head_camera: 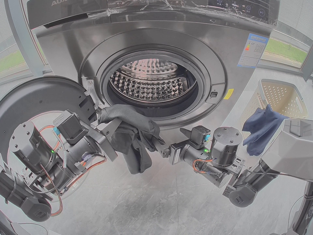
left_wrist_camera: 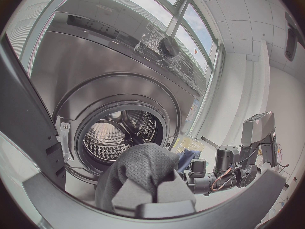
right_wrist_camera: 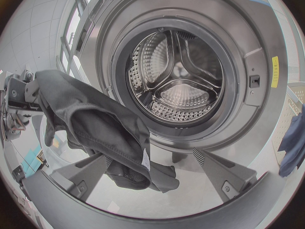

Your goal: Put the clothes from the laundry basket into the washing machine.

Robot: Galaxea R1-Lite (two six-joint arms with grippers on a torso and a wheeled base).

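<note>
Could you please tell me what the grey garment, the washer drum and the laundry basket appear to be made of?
Grey garment: soft knit fabric with a matte look, going by the fine mesh-like texture and limp folds.
Washer drum: polished metal, probably stainless steel, with a mirror-like shine and embossed bumps.
Laundry basket: likely moulded plastic, cream and matte, with a regularly perforated wall.

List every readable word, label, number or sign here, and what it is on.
Brand lettering, washing machine top panel: readable, but a brand name, so not quoted.
Blue-white label, machine front: too small to read.
Yellow sticker beside the door opening: too small.
Control panel icons: too small.
White tag on the dark garment: blurred.
</note>
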